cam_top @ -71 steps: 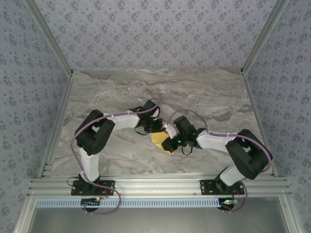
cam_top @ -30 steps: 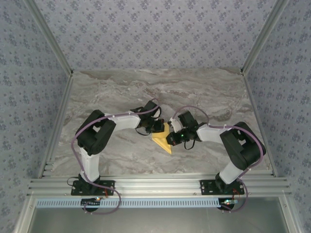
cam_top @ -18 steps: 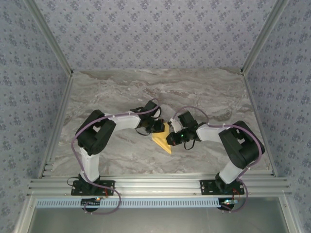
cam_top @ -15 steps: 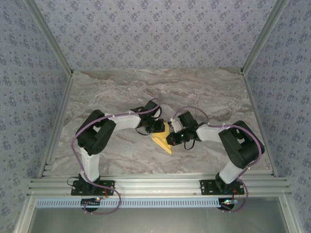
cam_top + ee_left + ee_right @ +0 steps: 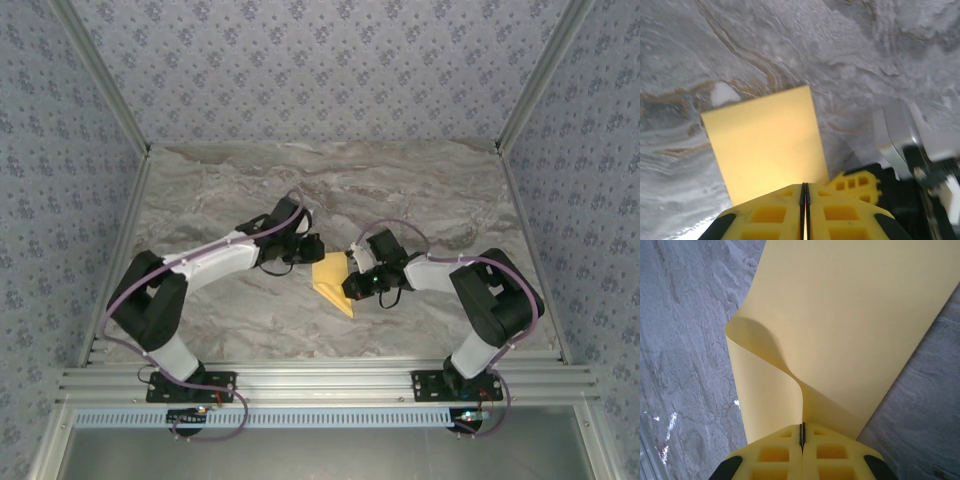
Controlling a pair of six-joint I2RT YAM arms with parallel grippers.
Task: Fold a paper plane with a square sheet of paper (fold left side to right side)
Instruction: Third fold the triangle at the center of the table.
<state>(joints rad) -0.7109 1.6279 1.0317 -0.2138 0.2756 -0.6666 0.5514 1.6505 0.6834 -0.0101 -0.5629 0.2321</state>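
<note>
The square sheet of paper (image 5: 328, 272), yellow-orange and folded to a smaller pointed shape, lies mid-table between the two arms. My right gripper (image 5: 352, 287) is at its right edge, shut on the paper. In the right wrist view the paper (image 5: 850, 315) curls up from the table into the closed right gripper (image 5: 802, 426). My left gripper (image 5: 312, 249) sits just off the paper's upper left corner. In the left wrist view its jaws are shut (image 5: 804, 186) over the near edge of the flat paper (image 5: 765, 140), with nothing seen between them. One of the right gripper's yellow fingers (image 5: 860, 182) shows beside it.
The marble table (image 5: 420, 200) is bounded by metal frame posts at both sides and patterned walls. An aluminium rail (image 5: 320, 380) with both arm bases runs along the near edge.
The left arm has swung its elbow out to the left and its gripper has drawn back left, uncovering more of the paper. The right arm and its grip have stayed put.
</note>
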